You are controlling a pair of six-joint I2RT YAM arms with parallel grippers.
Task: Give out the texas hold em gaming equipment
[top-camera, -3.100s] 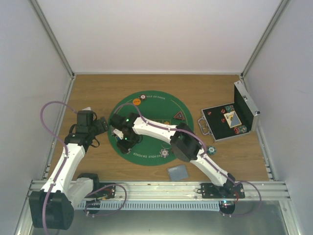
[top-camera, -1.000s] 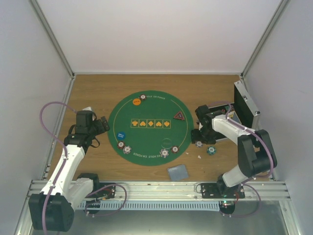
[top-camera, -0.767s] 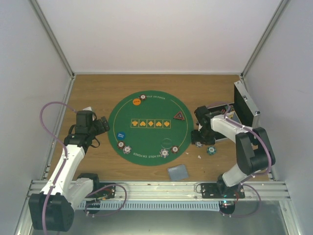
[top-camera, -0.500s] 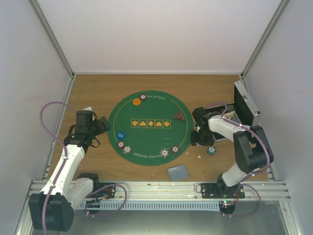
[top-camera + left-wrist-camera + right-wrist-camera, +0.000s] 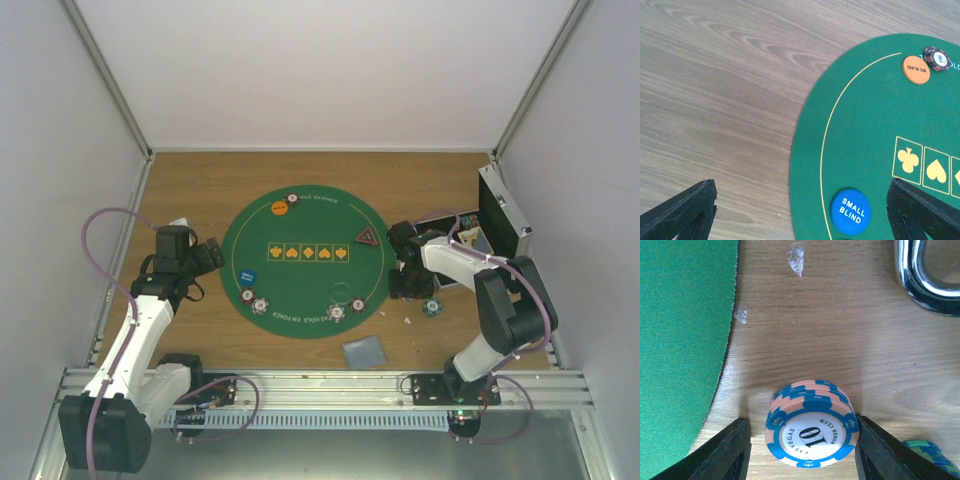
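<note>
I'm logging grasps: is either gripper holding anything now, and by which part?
Nothing held yet. The right gripper flanks the blue-and-pink chip stack at its rim, a gap on one side. The left gripper is open, empty.

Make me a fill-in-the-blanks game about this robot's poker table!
1. The stack of chips between the right gripper's fingers shows the number ____.
2. The blue disc on the green mat reads SMALL ____.
3. A chip marked ____ sits right beside the orange disc.
4. The left gripper hovers with its jaws wide ____.
Missing words: 10, BLIND, 100, open.
</note>
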